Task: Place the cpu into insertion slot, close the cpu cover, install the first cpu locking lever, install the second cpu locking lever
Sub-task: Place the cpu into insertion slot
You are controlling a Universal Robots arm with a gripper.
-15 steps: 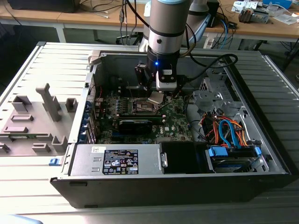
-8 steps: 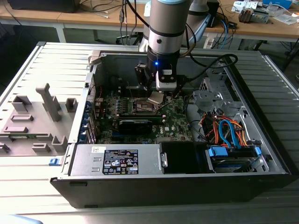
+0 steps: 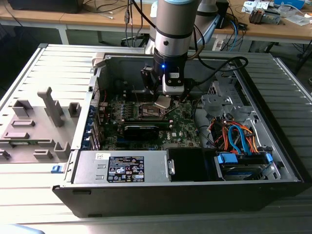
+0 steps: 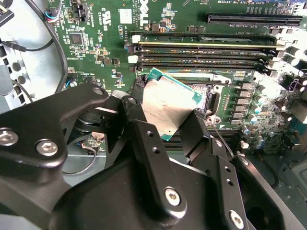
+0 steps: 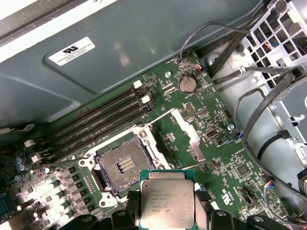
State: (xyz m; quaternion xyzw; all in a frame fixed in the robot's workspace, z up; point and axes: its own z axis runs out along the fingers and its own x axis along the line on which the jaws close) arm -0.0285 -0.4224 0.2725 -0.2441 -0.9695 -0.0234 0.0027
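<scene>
My gripper point(image 4: 165, 125) is shut on the cpu point(image 4: 164, 108), a flat square chip with a silver-grey top, its black fingers point(image 4: 140, 125) pinching two opposite edges. In the exterior view the gripper point(image 3: 163, 102) holds the cpu point(image 3: 162, 102) tilted, just above the motherboard inside the open computer case. The insertion slot point(image 5: 123, 164) lies uncovered with its dark contact field exposed, and the cpu point(image 5: 166, 203) hangs beside it, apart from it. The silvery cpu cover point(image 5: 186, 134) stands swung open at the slot's edge. In the second wrist view the insertion slot point(image 4: 205, 98) shows partly behind the chip.
Long black memory slots point(image 5: 100, 117) run alongside the socket. A black card point(image 3: 141, 130) lies across the board near it. A power supply point(image 3: 122, 168) and bundled cables point(image 3: 239, 136) fill the case's front. The case walls point(image 3: 102, 63) ring the board. A grey fixture point(image 3: 44, 122) sits outside.
</scene>
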